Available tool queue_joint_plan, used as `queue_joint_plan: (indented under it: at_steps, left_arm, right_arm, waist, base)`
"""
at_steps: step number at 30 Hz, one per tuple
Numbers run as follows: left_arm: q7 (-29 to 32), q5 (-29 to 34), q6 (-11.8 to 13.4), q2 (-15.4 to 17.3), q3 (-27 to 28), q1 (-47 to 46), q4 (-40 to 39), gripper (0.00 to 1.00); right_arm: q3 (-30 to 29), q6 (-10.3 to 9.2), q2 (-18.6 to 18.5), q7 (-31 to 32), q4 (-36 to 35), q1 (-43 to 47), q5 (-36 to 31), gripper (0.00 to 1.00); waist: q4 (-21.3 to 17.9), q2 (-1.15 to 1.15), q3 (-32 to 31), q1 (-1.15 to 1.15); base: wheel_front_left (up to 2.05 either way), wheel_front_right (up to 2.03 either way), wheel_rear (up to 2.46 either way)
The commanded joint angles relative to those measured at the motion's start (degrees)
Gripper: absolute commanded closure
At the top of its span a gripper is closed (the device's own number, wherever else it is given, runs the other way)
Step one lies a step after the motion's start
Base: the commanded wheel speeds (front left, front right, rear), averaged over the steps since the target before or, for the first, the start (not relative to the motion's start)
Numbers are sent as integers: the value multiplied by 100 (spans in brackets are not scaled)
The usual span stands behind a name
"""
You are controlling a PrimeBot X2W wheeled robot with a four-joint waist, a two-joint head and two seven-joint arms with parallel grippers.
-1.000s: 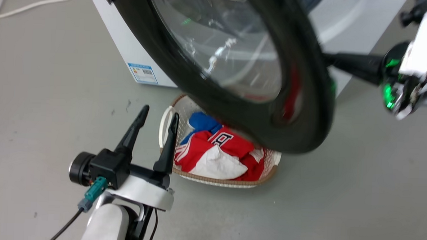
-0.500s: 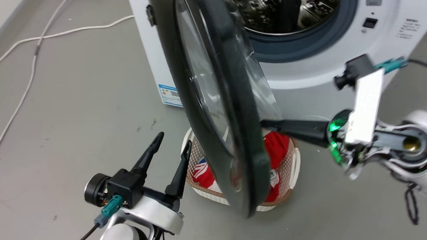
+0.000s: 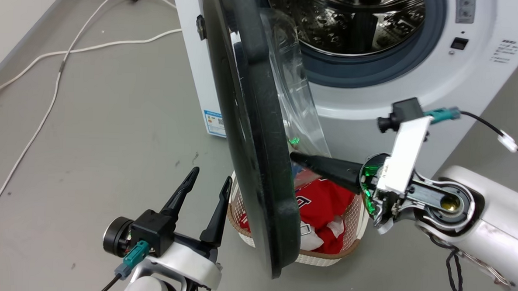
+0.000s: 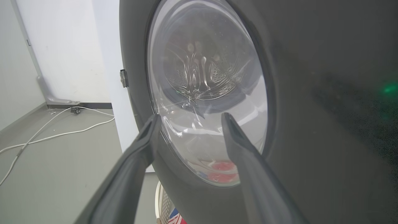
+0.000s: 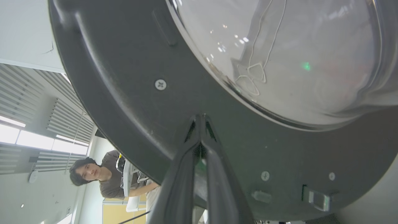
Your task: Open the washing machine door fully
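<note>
On the grey floor [image 3: 89,133] before you, the big white boxy washing machine [image 3: 484,85] has its round glossy black, glass-centred door [image 3: 258,163] swung out edge-on above a white laundry basket [image 3: 350,248], with your right gripper [image 5: 200,117] pinched closed against the door's inner rim and your left gripper [image 3: 211,176] spread wide, empty, near its outer face.

Door [image 3: 259,132]: glossy black plastic rim, clear glass bowl. Drum [image 3: 356,23]: shiny perforated steel. Washing machine [image 3: 476,76] body: smooth white. Floor [image 3: 88,147]: matt grey.
</note>
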Motion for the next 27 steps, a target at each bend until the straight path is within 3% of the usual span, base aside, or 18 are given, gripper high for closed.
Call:
queue_joint_plan:
  at_steps: [1, 9, 10, 11, 12, 13, 18, 20, 23, 27]
  left_arm:
    - [-14, 11, -13, 27, 35, 60, 21, 0]
    - [-14, 48, 9, 221, 151, 288, 69, 0]
    - [-14, 48, 13, 253, 165, 324, 81, 0]
    - [-14, 44, 14, 284, 182, 349, 87, 0]
    - [-14, 41, 16, 318, 201, 385, 92, 0]
    - [-14, 32, 21, 345, 215, 424, 95, 0]
    - [-14, -20, 47, 433, 278, 560, 114, 0]
    - [-14, -50, 67, 457, 303, 598, 120, 0]
    - [-14, -111, 94, 465, 355, 641, 130, 0]
    - [-14, -179, 140, 486, 442, 700, 142, 0]
  right_arm:
    - [-169, 14, -57, -245, -46, 237, -45, 100]
    - [-1078, 15, -455, -1692, -515, 1583, -420, 100]
    - [-1215, 15, -516, -1925, -585, 1793, -457, 93]
    - [-1343, 15, -577, -2147, -635, 1995, -499, 72]
    - [-1451, 15, -655, -2375, -683, 2209, -580, 31]
    - [-1562, 15, -717, -2560, -728, 2427, -612, 0]
    - [-2203, 15, -905, -2940, -683, 3441, -927, 0]
    - [-2708, 15, -862, -2953, -418, 3781, -1222, 0]
    - [-3373, 14, -718, -2949, 218, 4192, -2304, 0]
    - [-4438, 14, -351, -2952, 1003, 4359, -4336, 0]
  waist:
    - [-71, 0, -79, 1]
    - [-459, 0, -404, 1]
    - [-512, 0, -431, 1]
    - [-566, 0, -467, 1]
    - [-619, 0, -507, 1]
    - [-672, 0, -533, 1]
    - [-912, 0, -664, 1]
    - [-1000, 0, -687, 1]
    - [-1118, 0, -716, 1]
    - [-1239, 0, -743, 1]
  base:
    - [0, 0, 0]
    - [0, 0, 0]
    - [0, 0, 0]
    - [0, 0, 0]
    - [0, 0, 0]
    - [0, 0, 0]
    - [0, 0, 0]
    - [0, 0, 0]
    - [0, 0, 0]
    - [0, 0, 0]
